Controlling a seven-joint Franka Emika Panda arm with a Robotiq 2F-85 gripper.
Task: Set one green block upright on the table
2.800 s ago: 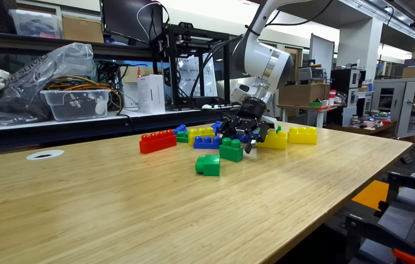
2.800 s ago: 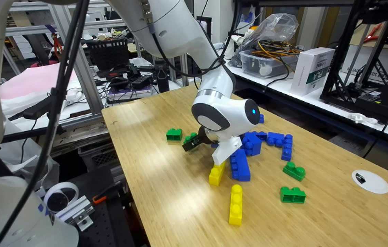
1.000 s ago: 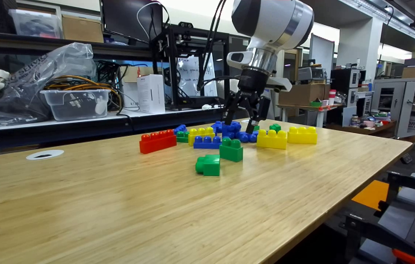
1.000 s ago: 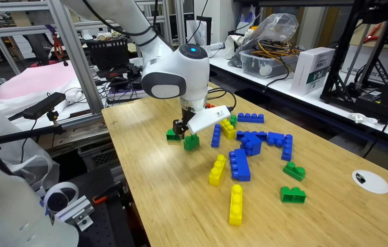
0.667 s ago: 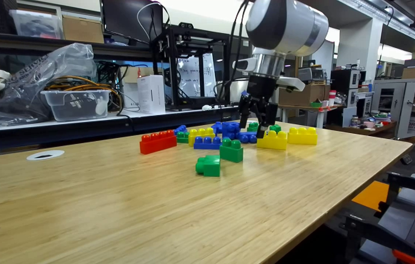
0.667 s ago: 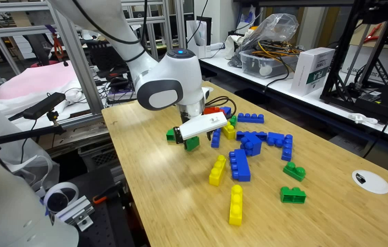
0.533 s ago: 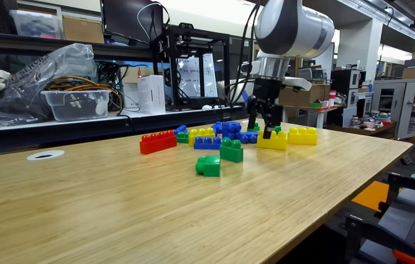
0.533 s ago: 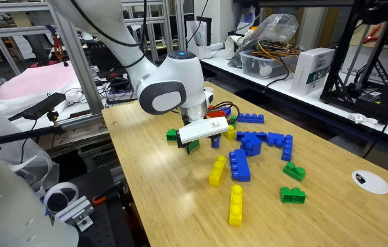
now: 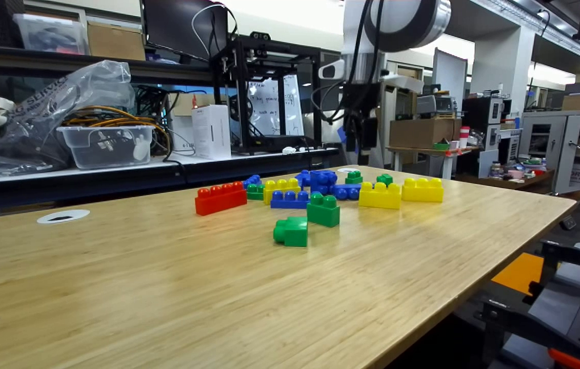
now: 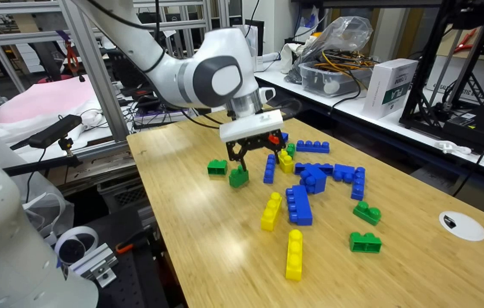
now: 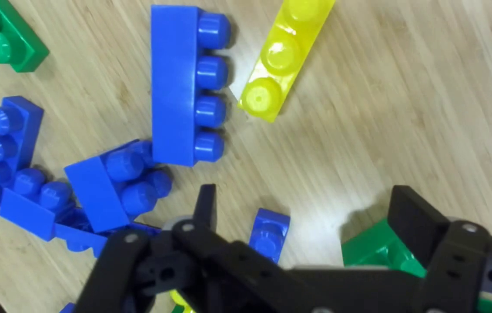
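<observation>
Well above the tabletop [image 9: 207, 287], in an exterior view, hung the gripper [image 9: 358, 149]; from that angle I could not tell how far apart its jaws stood. The upright green block [image 9: 323, 213] rested studs up, between the left and right edges. Just beside it the tipped green block [image 9: 296, 232] lay on its side. A red block [image 9: 221, 199] stood farther left.

In an exterior view, the jaws were wide apart, and the one closer to the left edge overlapped the upright green block in the line of sight. It and the tipped green block sat near the left edge, toward the far left corner. Closer to the right edge lay two more green blocks [image 10: 366, 214] and a white cap [image 10: 464, 227].

In the wrist view, the spread fingers [image 11: 415, 221] had the end of a blue block [image 11: 268, 237] showing between them; one partly hid the upright green block. Farther up, a long blue block [image 11: 174, 87] lay beside a yellow block [image 11: 287, 61].
</observation>
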